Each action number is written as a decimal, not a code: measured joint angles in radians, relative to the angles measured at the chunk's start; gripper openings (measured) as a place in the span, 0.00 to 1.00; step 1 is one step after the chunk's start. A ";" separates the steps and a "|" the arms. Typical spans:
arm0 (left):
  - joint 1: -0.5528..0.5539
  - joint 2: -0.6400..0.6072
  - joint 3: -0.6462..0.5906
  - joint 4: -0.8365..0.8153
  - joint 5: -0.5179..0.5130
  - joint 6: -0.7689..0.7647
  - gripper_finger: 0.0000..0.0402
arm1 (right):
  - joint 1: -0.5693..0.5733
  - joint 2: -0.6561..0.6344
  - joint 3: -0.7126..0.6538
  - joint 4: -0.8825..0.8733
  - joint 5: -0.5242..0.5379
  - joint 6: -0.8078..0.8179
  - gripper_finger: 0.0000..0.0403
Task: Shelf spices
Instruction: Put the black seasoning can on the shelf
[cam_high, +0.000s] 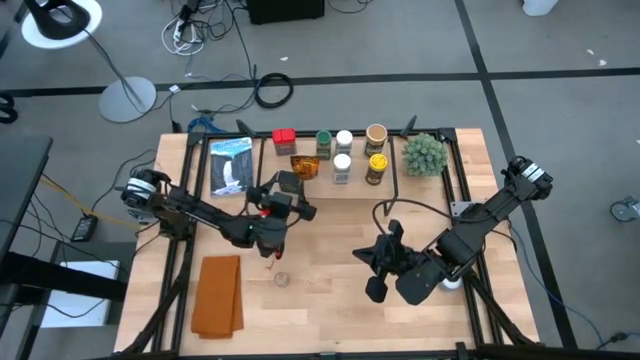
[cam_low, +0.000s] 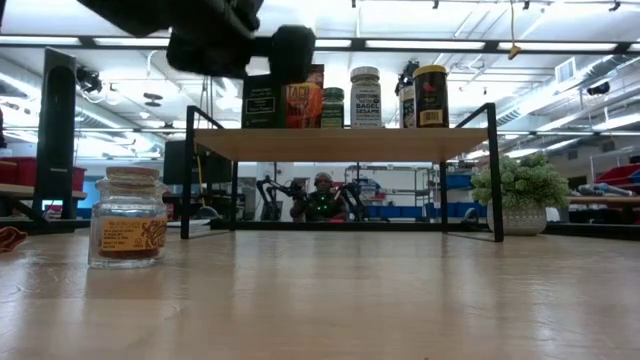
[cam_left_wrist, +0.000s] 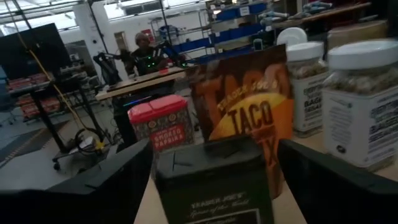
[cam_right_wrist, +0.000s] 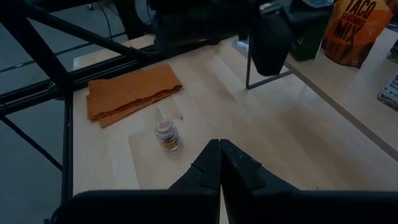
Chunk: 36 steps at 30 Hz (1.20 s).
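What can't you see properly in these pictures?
Dark box label: cut off by the left wrist view's bottom edge.
Taco packet: bottom hidden behind the dark box there.
Small jar label: too small in the high view.
Dark box from above: hard to tell from the left claw at the shelf.
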 joint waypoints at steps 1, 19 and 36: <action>-0.002 0.000 0.004 0.027 0.000 0.032 0.87 | 0.000 0.001 0.000 -0.001 -0.001 0.000 0.01; -0.091 -0.151 -0.027 0.338 0.108 0.369 0.87 | 0.025 0.001 -0.068 0.021 -0.003 0.047 0.00; -0.424 -0.447 -0.326 0.291 0.463 0.364 0.87 | -0.037 0.001 -0.272 0.331 -0.020 -0.048 0.01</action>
